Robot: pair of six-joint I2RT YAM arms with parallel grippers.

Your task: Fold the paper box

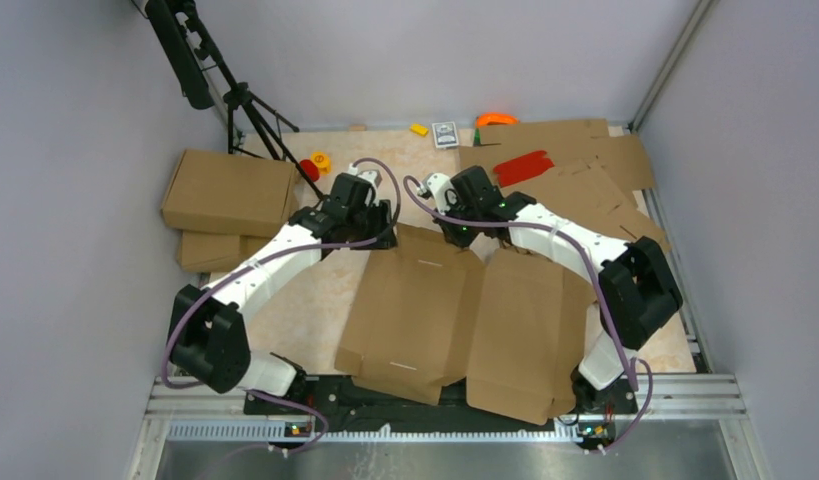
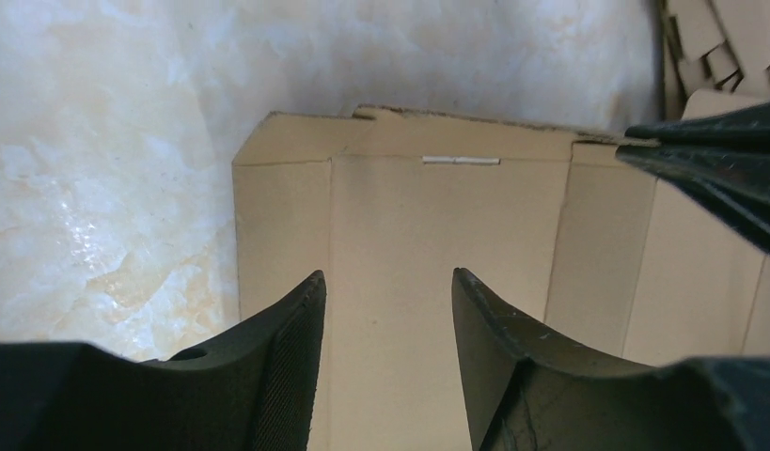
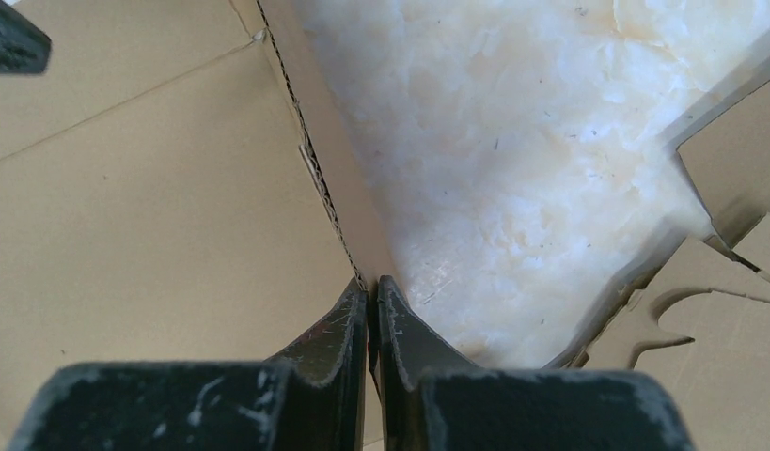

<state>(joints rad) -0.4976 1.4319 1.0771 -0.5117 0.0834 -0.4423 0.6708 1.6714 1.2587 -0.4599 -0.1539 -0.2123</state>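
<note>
Right gripper (image 3: 372,287) clamps the paper box (image 1: 415,300) at its twelve-o'clock edge; left gripper (image 2: 388,277) hangs apart, so that thin pinch could slip.

Plain pale lilac-grey walls are closing the scene in on three sides: the back wall (image 1: 435,50), the left wall (image 1: 65,220) and the right wall (image 1: 760,200). A slanting aluminium post (image 1: 670,62) is running up the far right corner. The desk (image 1: 320,300) is showing a glossy cream and peach marbled top, and soft, even light is leaving pale glare patches on it. A black tripod (image 1: 247,105) is standing at the far left corner, carrying a long black fixture (image 1: 180,50). Along the near edge a toothed metal rail (image 1: 435,432) is lying above a brushed steel sheet (image 1: 435,462).
</note>
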